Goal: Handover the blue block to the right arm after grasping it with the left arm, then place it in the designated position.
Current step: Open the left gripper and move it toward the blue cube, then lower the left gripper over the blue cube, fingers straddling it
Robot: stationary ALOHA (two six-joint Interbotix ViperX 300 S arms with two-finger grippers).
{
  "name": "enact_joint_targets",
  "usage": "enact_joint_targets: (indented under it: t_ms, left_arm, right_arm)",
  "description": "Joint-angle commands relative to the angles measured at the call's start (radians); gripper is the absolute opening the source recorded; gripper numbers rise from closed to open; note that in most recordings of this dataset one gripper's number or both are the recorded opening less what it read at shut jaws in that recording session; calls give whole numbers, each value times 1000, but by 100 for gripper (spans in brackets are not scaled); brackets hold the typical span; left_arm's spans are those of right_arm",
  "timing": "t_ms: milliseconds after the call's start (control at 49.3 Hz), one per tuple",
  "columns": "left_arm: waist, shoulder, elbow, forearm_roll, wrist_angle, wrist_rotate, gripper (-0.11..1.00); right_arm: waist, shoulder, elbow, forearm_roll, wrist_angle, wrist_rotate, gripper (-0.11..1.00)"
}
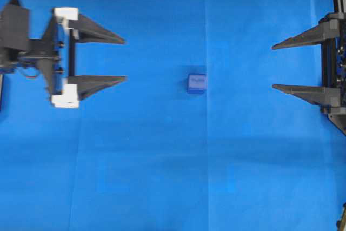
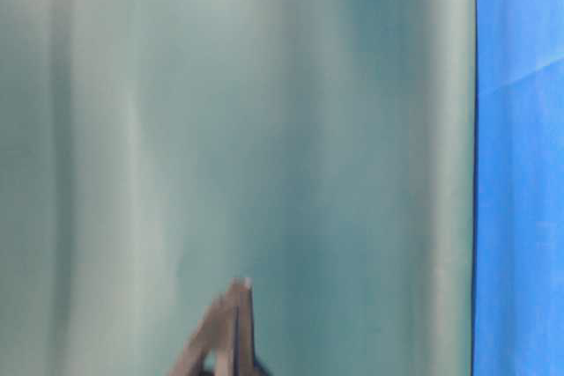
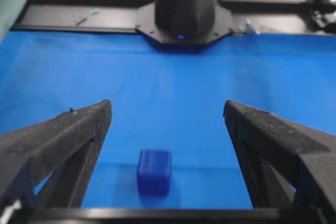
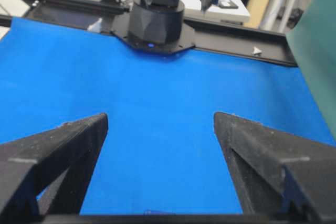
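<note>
We see one blue block lying alone on the blue cloth that covers the table, near the middle, between the two grippers and touching neither. The left gripper, with its white end pieces, has its jaws spread wide, and the block sits well to the right of its fingertips, roughly level with the lower finger. The right gripper at the right edge also has its jaws spread, holding nothing. The left wrist view shows the block low in the gap between the fingers; the right wrist view shows cloth and just the block's edge at the very bottom between its own fingers. The table-level view gives a pale green curtain, a blurred dark tip and a strip of blue cloth down the right side. We count one block, two grippers, four fingers.
</note>
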Motion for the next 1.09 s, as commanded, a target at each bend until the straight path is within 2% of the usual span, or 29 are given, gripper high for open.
enact_joint_targets:
  t_ms: [0, 304, 629, 1075]
  left_arm:
    - [3, 60, -84, 2, -11, 2, 92]
    - [32, 252, -273, 2, 5, 3, 92]
    - [37, 365, -445, 2, 77, 12, 92]
    - [35, 385, -489, 3, 135, 8, 92]
  right_arm:
    - [0, 6, -23, 2, -12, 0, 93]
    - [0, 8, -23, 3, -12, 0, 93]
    - [0, 11, -20, 2, -12, 0, 93]
    - [0, 12, -20, 2, -12, 0, 93]
